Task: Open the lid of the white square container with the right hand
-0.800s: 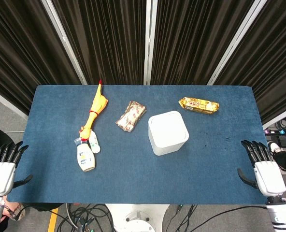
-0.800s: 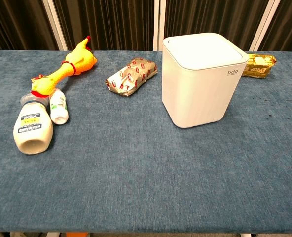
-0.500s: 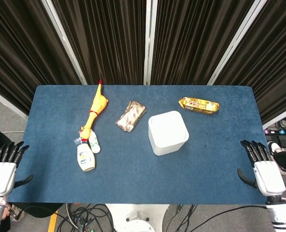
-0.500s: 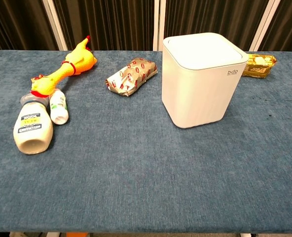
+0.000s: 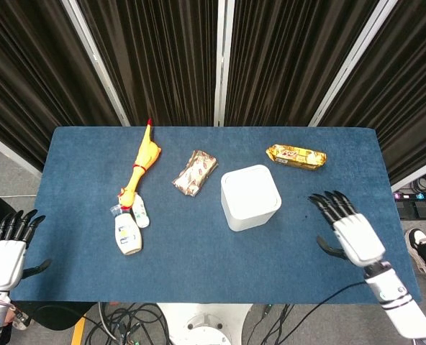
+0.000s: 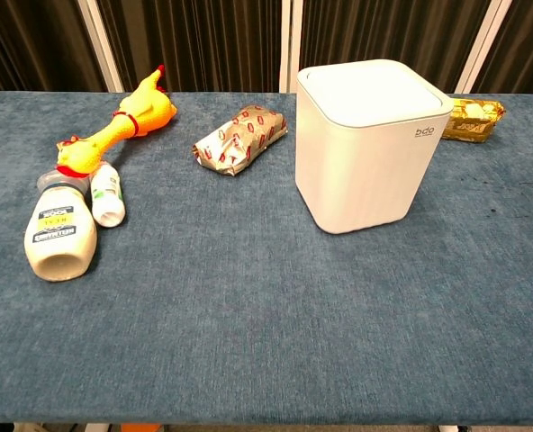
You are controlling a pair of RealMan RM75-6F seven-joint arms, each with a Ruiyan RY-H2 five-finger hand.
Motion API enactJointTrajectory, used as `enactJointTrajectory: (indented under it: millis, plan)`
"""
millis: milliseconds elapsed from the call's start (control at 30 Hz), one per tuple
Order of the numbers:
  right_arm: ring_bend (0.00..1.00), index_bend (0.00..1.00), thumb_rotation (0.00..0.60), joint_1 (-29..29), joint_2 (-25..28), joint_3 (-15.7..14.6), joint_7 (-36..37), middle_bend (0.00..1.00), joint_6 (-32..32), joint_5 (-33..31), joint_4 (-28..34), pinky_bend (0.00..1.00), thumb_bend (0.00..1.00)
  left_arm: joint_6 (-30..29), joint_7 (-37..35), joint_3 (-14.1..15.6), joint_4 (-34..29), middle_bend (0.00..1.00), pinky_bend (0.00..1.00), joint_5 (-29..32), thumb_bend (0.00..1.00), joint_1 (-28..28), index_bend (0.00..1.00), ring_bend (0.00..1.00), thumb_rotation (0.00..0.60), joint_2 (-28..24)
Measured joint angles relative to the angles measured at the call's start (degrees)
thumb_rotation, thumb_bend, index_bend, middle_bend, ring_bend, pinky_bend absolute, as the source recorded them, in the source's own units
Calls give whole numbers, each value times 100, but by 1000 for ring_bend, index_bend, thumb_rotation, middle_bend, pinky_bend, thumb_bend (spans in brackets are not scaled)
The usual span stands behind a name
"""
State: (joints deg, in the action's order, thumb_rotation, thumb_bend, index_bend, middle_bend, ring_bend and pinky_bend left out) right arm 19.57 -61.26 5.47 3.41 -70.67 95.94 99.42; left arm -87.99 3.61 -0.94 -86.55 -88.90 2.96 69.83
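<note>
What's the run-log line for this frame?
phase: approach | right hand: open, over table right of white square container, no contact | lid: closed | left hand: open, off table's left edge

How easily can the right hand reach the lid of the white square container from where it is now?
Probably easily: the right hand is open over bare blue table, beside the white square container, and nothing lies between them. Its lid is closed and uncovered.

right hand (image 5: 355, 236): fingers spread, holding nothing | left hand (image 5: 3, 254): fingers spread, holding nothing
</note>
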Motion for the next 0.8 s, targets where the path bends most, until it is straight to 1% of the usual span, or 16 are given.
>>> enactJointTrajectory:
  millis: [100,233,333,533,600,700,800]
  plan:
    - [0,137,600,461,-107,184,-100,137,557,-134,47,0,259,24,-58,-3,62,81,3,44,0,-2,149,0,600,34]
    - [0,195,600,1011,-394,381,-287,183,1206,-505,49,0,259,57,-141,1,157,81,3,81,0,-5,149,0,600,72]
    - [0,218,600,1232,-616,441,-453,202,1461,-750,-7,0,259,58,-204,4,219,81,3,87,0,-10,149,0,600,93]
    - [0,301,600,1425,-865,377,-914,270,1815,-1102,-93,0,259,41,-311,14,330,81,3,73,0,-18,149,0,600,145]
    - [0,309,600,1475,-928,339,-1051,276,1931,-1242,-106,0,259,21,-337,19,362,81,3,68,0,-29,149,0,600,158]
    - [0,310,600,1536,-1035,300,-1220,261,1998,-1406,-108,0,259,-14,-384,29,406,81,3,69,0,-60,149,0,600,169]
    - [0,299,600,1506,-1060,321,-1223,227,1791,-1372,-89,0,259,-61,-405,34,417,81,3,65,0,-88,149,0,600,166]
